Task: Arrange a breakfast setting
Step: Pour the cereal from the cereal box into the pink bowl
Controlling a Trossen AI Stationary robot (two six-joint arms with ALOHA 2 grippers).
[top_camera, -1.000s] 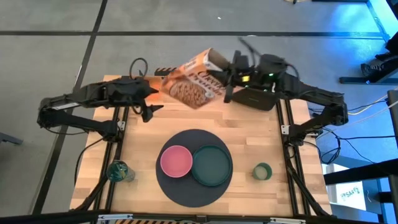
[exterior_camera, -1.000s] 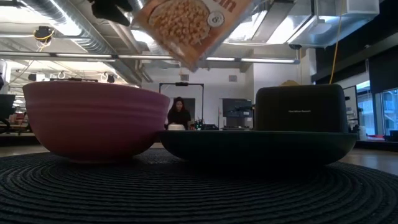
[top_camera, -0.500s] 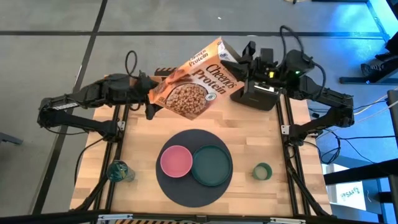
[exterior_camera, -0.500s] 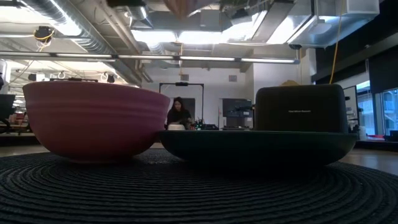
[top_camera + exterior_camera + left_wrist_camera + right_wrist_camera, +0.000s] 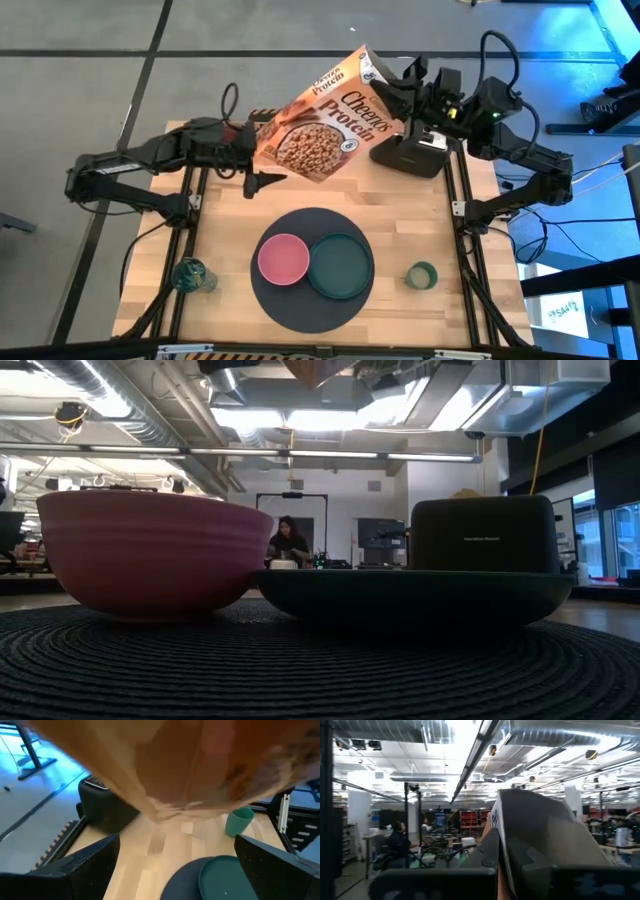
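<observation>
An orange cardboard cereal box (image 5: 330, 125) is held aloft, tilted, pinched at its top by the right gripper (image 5: 397, 92), the left gripper's (image 5: 262, 172) fingers spread beneath; slippage could drop it beside the pink bowl (image 5: 284, 259) on the round dark grey mat (image 5: 300, 300).

High view: even, bright overhead light; the tabletop (image 5: 420, 215) shows only soft, faint shadows; a blue glow sits at the upper right corner.
Low view: strong backlight from ceiling strip lights (image 5: 300, 453); the mat (image 5: 300, 660) in the foreground reads dark; the bowl (image 5: 150, 550) and plate (image 5: 420, 595) are sharp, the room behind slightly soft.
Left wrist view: the cereal box (image 5: 200, 760) is heavily blurred and fills the upper part; the cup (image 5: 239, 821) is soft.
Right wrist view: glare from ceiling lamps; the near box flap (image 5: 540, 830) is dim and out of focus.
</observation>
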